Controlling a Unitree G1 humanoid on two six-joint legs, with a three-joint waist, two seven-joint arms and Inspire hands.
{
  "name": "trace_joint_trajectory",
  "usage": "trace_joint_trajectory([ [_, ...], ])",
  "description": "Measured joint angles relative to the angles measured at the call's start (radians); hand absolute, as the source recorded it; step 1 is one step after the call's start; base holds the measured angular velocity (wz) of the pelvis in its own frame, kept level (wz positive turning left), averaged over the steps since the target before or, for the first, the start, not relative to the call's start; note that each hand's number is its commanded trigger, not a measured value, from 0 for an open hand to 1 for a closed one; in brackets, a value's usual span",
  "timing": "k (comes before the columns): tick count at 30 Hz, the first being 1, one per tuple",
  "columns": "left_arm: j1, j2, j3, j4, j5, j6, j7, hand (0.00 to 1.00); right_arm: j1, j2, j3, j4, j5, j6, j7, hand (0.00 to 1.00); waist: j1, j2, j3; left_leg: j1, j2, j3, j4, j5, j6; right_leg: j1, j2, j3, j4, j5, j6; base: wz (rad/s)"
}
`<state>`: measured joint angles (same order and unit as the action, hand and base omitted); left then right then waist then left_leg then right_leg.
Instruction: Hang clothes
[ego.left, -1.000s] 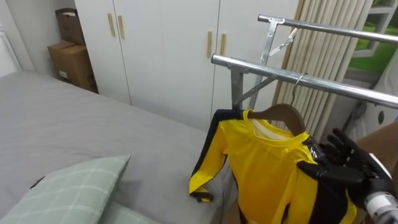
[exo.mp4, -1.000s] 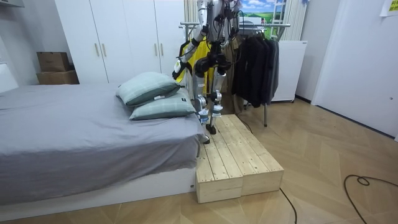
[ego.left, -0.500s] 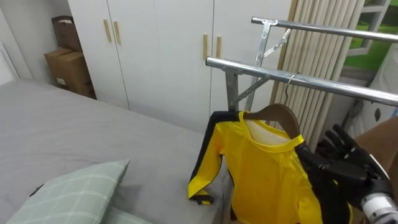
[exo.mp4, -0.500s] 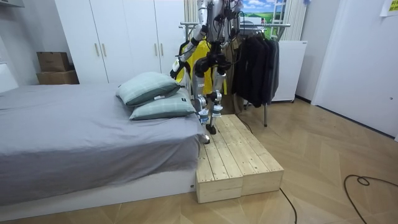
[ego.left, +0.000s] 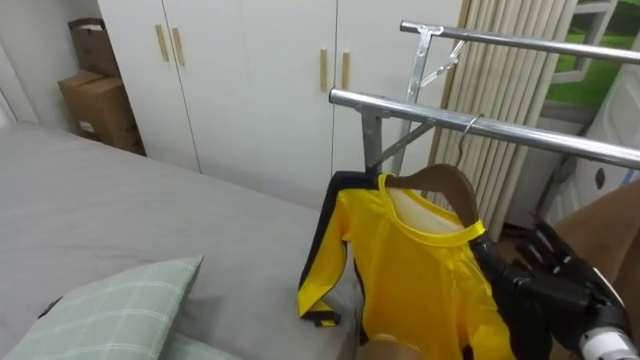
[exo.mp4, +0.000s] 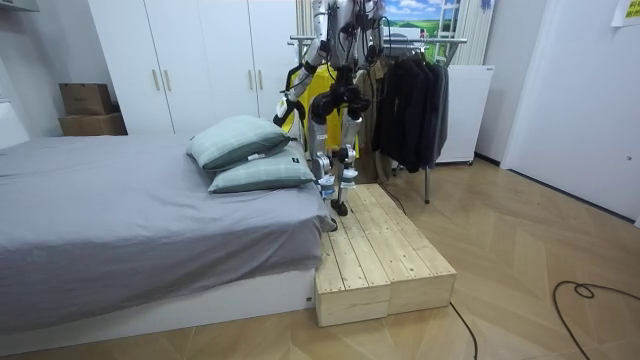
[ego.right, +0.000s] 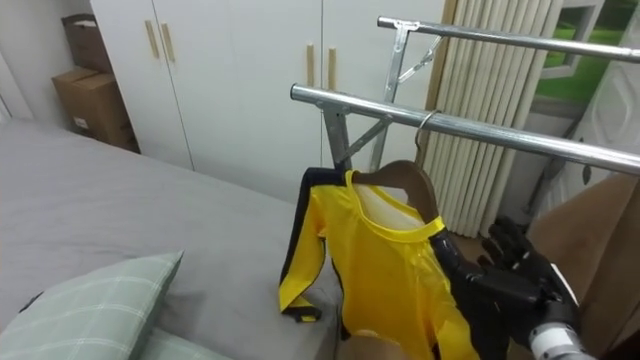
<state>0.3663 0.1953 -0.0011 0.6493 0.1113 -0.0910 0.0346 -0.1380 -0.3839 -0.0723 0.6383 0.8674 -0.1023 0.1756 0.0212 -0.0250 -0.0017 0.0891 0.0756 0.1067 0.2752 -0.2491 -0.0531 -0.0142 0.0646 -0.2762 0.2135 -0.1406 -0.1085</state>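
A yellow shirt (ego.left: 420, 280) with black-striped sleeves hangs on a wooden hanger (ego.left: 445, 185). The hanger's hook sits over the front metal rail (ego.left: 450, 115) of the clothes rack. My right hand (ego.left: 560, 285) is at the lower right, just beside the shirt's right sleeve, fingers spread and open, holding nothing. In the room view I stand on a wooden platform (exo.mp4: 385, 250) between the bed and the rack, facing the shirt (exo.mp4: 320, 95).
A grey bed (ego.left: 120, 210) with a checked pillow (ego.left: 110, 310) lies to my left. White wardrobe doors (ego.left: 250, 80) and cardboard boxes (ego.left: 95, 95) stand behind. A second rail (ego.left: 520, 42) runs higher. Dark clothes (exo.mp4: 410, 100) hang further along the rack.
My right hand has stayed about where it was, beside the shirt's sleeve. The shirt stays hanging on the rail. The view has shifted a little.
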Motion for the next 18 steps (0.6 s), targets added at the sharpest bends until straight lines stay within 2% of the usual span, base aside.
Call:
trace_joint_trajectory([
  [3, 0.0, -0.003, 0.0, 0.0, 0.0, 0.001, 0.0, 0.0, 0.0, 0.001, -0.002, 0.018, 0.0, 0.0, -0.011, 0.0, -0.004, -0.002, -0.0026, 0.0, 0.001, -0.001, -0.001, -0.001, 0.002, 0.003, 0.001, 0.0, -0.009, 0.002, 0.003, 0.0],
  [12, 0.001, -0.005, 0.0, 0.0, 0.0, 0.001, 0.016, 0.0, 0.053, 0.013, -0.023, 0.022, -0.016, 0.0, -0.049, 0.0, -0.027, -0.006, 0.0, 0.002, -0.001, -0.005, -0.009, -0.005, 0.008, -0.001, 0.001, 0.004, -0.009, -0.006, 0.01, 0.0],
  [14, 0.002, -0.004, 0.0, 0.0, 0.001, 0.001, 0.025, 0.0, 0.053, 0.013, -0.037, 0.022, -0.057, 0.0, -0.054, 0.0, -0.044, -0.01, 0.0007, -0.001, -0.002, -0.005, -0.009, -0.006, 0.009, -0.003, 0.001, 0.005, -0.009, -0.007, 0.012, 0.0],
  [16, -0.002, -0.004, 0.0, 0.012, 0.002, 0.001, 0.025, 0.0, 0.053, 0.013, -0.038, 0.022, -0.096, 0.0, -0.059, 0.0, -0.053, -0.017, 0.0036, 0.0, -0.002, -0.002, -0.01, -0.006, 0.009, -0.004, 0.002, 0.008, -0.009, -0.007, 0.012, -0.06],
  [18, -0.003, -0.002, 0.0, 0.021, 0.009, 0.001, 0.025, 0.0, 0.053, 0.013, -0.038, 0.02, -0.147, 0.0, -0.066, 0.0, -0.055, -0.019, 0.0031, 0.002, -0.002, -0.001, -0.009, -0.006, 0.009, -0.006, 0.005, 0.017, -0.008, -0.006, 0.011, -0.14],
])
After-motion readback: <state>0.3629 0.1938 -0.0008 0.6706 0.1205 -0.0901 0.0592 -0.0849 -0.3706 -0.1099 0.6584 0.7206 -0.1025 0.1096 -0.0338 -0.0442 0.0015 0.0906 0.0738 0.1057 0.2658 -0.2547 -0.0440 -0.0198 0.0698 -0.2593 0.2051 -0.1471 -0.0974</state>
